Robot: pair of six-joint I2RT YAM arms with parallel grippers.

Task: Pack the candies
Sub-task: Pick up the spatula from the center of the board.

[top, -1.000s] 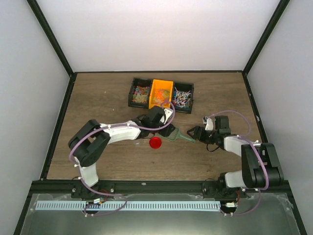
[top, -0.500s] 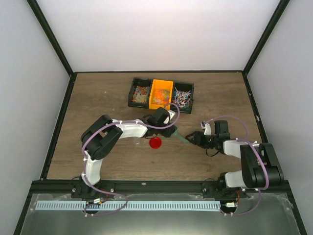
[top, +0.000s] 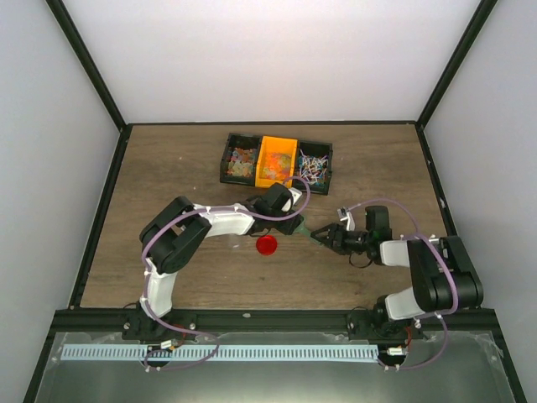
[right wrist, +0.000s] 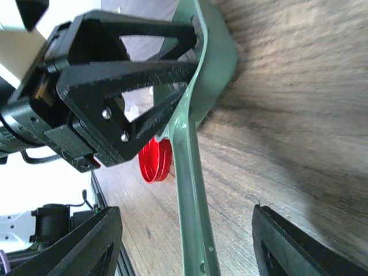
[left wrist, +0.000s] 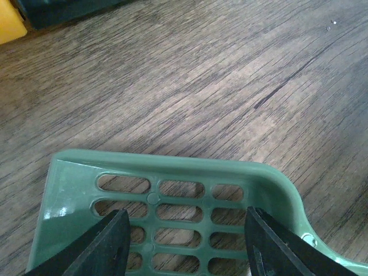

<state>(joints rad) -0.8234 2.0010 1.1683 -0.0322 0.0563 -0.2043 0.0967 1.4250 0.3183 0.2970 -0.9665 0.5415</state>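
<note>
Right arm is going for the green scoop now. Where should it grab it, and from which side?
Take the green scoop by its handle, coming in from the handle's free end. The handle is a narrow strip running straight out from the bowl toward the right gripper, whose open jaws straddle it. The left gripper crowds the slotted bowl, so leave that end alone.
</note>
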